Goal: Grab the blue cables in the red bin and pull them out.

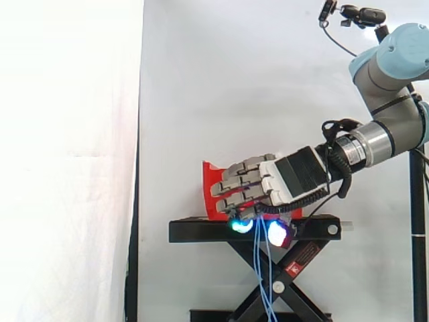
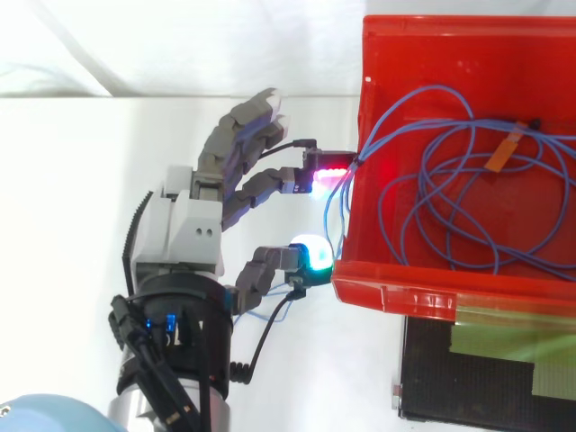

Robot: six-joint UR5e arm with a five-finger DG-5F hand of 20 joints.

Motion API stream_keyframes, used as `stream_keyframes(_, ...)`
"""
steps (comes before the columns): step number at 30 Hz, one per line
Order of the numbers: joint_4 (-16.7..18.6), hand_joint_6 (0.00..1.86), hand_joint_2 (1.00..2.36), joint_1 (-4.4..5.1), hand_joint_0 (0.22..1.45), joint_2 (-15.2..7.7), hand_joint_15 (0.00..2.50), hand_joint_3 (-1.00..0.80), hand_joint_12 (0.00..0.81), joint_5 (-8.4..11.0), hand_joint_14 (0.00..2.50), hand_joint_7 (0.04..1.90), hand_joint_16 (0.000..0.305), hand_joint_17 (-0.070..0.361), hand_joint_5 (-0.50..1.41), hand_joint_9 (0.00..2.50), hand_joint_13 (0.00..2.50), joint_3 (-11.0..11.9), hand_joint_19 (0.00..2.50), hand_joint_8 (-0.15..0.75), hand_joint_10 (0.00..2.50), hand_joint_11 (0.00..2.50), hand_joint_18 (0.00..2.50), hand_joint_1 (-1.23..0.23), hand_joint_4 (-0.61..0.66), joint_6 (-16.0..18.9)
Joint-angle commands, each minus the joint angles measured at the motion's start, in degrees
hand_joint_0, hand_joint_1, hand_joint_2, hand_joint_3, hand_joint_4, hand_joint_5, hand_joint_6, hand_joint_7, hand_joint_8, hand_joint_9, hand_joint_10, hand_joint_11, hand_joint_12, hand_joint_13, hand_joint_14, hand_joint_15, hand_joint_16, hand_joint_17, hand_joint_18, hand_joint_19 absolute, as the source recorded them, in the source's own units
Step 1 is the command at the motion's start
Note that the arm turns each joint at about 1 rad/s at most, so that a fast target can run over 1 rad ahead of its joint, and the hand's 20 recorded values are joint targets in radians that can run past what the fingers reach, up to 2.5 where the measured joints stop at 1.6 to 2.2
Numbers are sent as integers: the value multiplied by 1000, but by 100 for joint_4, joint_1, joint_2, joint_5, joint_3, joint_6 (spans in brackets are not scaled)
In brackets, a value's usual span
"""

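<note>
Blue cables (image 2: 419, 193) lie mostly coiled in the red bin (image 2: 387, 292), with a few strands drawn over its wall to the hand (image 2: 193, 225) just outside. Its open fingers (image 2: 261, 191) and thumb are near those strands, which hang down past the black stand (image 1: 201, 230).

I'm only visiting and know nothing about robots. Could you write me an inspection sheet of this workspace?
Surface: black stand carrying the bin.
Job's things: red bin with coiled blue cables inside.
Clutter: an orange tag on one cable; otherwise nothing seen.
Hand: hand at the bin's wall, fingers open near cable strands.
Cables: strands cross the bin's wall and, in the side view, hang below the hand past the stand.
Surroundings: white curtain behind.
</note>
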Motion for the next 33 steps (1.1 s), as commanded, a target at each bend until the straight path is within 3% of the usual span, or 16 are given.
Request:
stream_keyframes(1,22,2,1000,-6,820,0,354,-1000,328,0,13,720,42,96,832,519,349,-59,562,266,13,391,347,-801,314,3)
stream_keyframes(27,153,0,1000,-32,826,0,351,-1000,324,-9,13,738,43,96,861,537,358,-121,562,263,14,402,356,-805,301,-6)
stream_keyframes(33,145,97,1000,-32,833,0,348,-1000,323,-9,13,702,42,95,872,554,364,-121,562,262,14,401,360,-806,272,-6)
